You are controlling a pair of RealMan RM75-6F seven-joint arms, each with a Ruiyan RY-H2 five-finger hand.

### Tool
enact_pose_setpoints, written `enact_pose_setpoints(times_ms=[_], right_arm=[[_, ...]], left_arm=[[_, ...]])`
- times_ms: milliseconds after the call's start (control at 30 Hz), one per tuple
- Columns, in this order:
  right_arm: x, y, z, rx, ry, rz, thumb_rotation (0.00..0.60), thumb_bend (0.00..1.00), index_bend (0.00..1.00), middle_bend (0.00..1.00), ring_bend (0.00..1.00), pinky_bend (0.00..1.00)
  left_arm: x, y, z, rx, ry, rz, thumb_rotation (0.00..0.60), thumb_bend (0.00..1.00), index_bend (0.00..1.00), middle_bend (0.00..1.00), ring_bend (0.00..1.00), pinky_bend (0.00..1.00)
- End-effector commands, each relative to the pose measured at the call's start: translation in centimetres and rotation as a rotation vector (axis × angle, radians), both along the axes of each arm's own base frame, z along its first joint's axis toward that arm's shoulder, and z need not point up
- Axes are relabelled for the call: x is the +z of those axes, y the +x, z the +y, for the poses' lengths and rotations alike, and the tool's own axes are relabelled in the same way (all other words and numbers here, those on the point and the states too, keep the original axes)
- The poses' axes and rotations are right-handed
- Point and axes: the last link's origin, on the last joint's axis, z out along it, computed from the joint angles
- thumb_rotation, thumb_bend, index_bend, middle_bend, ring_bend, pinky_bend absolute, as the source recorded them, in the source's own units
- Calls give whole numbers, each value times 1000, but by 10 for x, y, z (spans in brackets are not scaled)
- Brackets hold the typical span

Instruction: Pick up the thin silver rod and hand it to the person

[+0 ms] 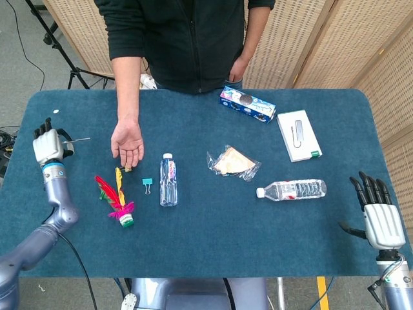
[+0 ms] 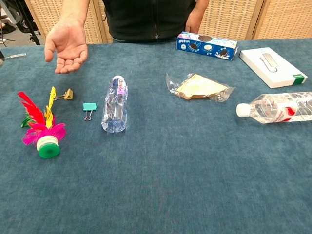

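Note:
My left hand [image 1: 48,144] is raised above the table's left side and holds the thin silver rod [image 1: 79,139], whose free end points right toward the person. The rod's tip [image 2: 15,56] also shows at the left edge of the chest view, where the hand itself is nearly out of frame. The person's open palm [image 1: 127,143] waits to the right of the rod, a short gap away. My right hand [image 1: 381,219] hangs open by the table's right front corner, holding nothing.
A feathered shuttlecock [image 1: 116,200], a gold clip [image 2: 67,94], a teal binder clip [image 1: 148,185] and a small bottle [image 1: 168,181] lie below the person's palm. A wrapped sandwich [image 1: 232,163], a larger bottle [image 1: 293,189], a cookie box [image 1: 247,104] and a white box [image 1: 299,134] lie further right.

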Motion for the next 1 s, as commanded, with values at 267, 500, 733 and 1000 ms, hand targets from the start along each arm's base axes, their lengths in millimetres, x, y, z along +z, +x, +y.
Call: enact_pose_setpoints(times_ms=[267, 500, 733, 1000], right_arm=[[2, 3, 2, 11, 1, -15, 600, 0, 0, 0, 0, 0], [3, 2, 2, 7, 4, -18, 600, 0, 0, 0, 0, 0], [3, 1, 2, 3, 10, -17, 600, 0, 0, 0, 0, 0], [3, 1, 2, 2, 12, -18, 600, 0, 0, 0, 0, 0]], left_arm=[[85, 57, -66, -134, 164, 17, 600, 583, 666, 0, 0, 0], [60, 96, -92, -226, 126, -7, 600, 583, 666, 0, 0, 0], [11, 115, -101, -186, 63, -49, 600, 583, 675, 0, 0, 0], [-19, 117, -93, -127, 54, -142, 600, 592, 683, 0, 0, 0]])
